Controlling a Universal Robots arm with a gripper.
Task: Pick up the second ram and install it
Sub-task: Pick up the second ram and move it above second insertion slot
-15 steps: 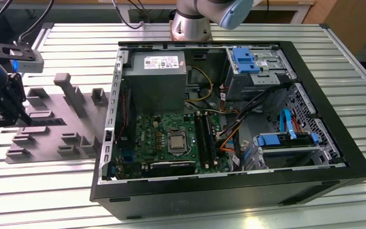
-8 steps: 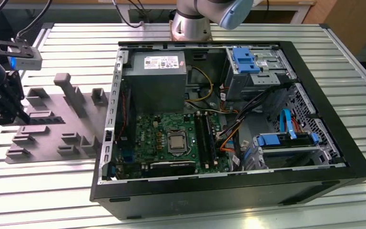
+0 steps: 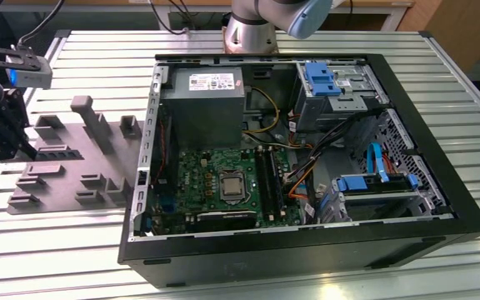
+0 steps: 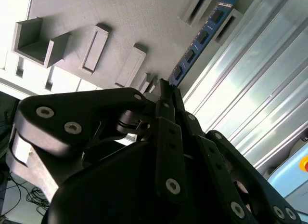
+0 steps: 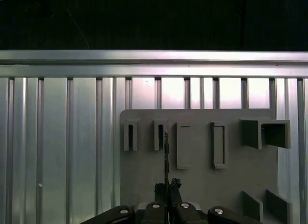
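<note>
The second ram point(image 4: 202, 35) is a narrow blue board with black chips, sticking out from my fingertips. My gripper point(image 4: 166, 87) is shut on one end of it. In the first wrist view the ram point(image 5: 166, 147) shows edge-on as a thin dark line running up from my gripper point(image 5: 167, 186), in front of the grey holder plate point(image 5: 202, 185). In the exterior view my gripper point(image 3: 8, 139) hangs at the far left, over the left edge of the holder plate point(image 3: 65, 169). The black motherboard slots point(image 3: 267, 178) lie inside the open computer case point(image 3: 307, 240), well to the exterior view's right.
The holder plate carries several raised grey blocks and empty slots point(image 5: 219, 144). It lies on a ribbed aluminium table point(image 3: 73, 250). Inside the case are a power supply point(image 3: 209, 103), loose cables point(image 3: 307, 169) and blue drive brackets point(image 3: 365, 184). The arm's base point(image 3: 252, 31) stands behind the case.
</note>
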